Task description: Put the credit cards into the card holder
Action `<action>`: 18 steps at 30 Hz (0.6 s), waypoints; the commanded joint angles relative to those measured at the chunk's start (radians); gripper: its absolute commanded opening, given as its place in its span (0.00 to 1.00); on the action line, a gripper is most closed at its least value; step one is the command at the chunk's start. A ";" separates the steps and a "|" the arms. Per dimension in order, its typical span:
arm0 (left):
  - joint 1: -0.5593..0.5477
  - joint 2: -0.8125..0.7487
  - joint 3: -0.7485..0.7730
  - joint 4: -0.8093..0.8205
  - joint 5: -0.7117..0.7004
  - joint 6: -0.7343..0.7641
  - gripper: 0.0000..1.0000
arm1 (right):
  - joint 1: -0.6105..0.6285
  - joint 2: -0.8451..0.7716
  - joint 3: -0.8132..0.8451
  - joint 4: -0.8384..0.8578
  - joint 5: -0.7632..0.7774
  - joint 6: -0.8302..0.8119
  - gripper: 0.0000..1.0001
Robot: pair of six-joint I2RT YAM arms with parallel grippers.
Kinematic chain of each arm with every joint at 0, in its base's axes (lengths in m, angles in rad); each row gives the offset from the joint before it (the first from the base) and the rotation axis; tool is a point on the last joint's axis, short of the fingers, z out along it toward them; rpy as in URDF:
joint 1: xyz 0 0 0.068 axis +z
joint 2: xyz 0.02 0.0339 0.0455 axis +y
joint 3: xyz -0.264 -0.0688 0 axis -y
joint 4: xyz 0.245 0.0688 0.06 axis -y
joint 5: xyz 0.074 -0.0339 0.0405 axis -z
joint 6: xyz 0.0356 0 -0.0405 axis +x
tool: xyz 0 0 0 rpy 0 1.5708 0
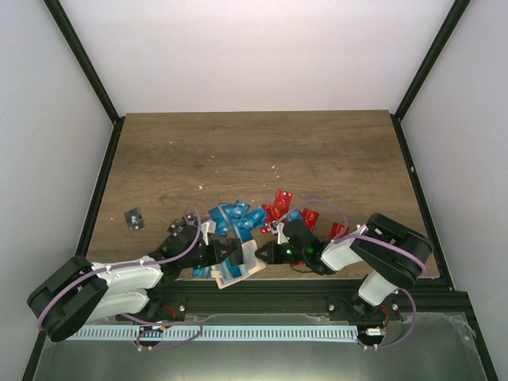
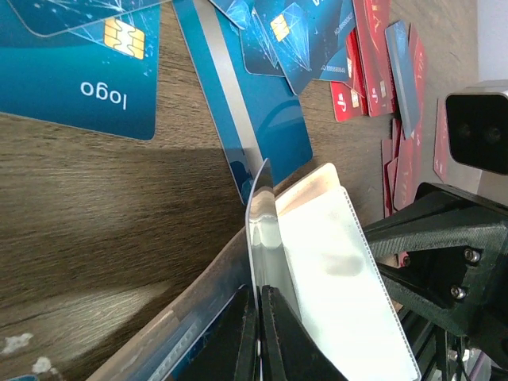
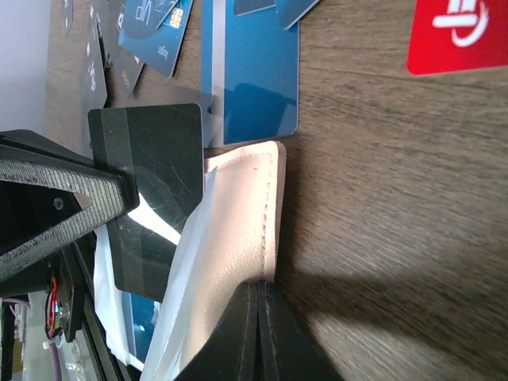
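- Broadly: table [image 1: 254, 151], wood grain. Both arms reach in from the near edge and meet at its front middle.
- Cards [image 1: 246, 216] lie loose near the front edge, blue in the middle, red to the right, many overlapping. Stray card [image 1: 135, 218], dark, lies well apart at left.
- Right gripper [image 3: 259, 290]: clenched on the holder's stitched edge, apparently keeping that flap raised.
- Left gripper [image 2: 259, 298]: clenched on one end of a black card, thin edge pinched between the pads.
- Holder [image 3: 238, 230]: pale, just in front of the blue cards, between the two grippers, with its clear inner sleeve showing.
- Black card [image 3: 155, 182]: tilted, free end over the sleeve. Cannot tell whether it is in a slot.
- Risk, as judged: a card corner catches the sleeve lip, and the card bows or twists, being gripped at one end only.
- Risk: the push drags the holder out of the right grip. That pinch sits on a narrow edge, and the flap would drop shut.
- Risk: the holder slides into the blue cards just beside it and scatters them.
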 commanded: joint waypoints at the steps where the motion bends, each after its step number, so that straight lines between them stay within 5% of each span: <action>1: -0.009 -0.019 0.004 -0.095 0.036 -0.004 0.04 | 0.011 0.114 -0.031 -0.193 0.133 -0.007 0.01; 11: 0.002 -0.197 0.002 -0.245 -0.009 -0.077 0.04 | 0.011 0.127 -0.058 -0.235 0.233 0.015 0.01; 18: 0.011 -0.154 -0.019 -0.216 0.039 -0.124 0.04 | 0.011 0.133 -0.050 -0.236 0.234 0.030 0.01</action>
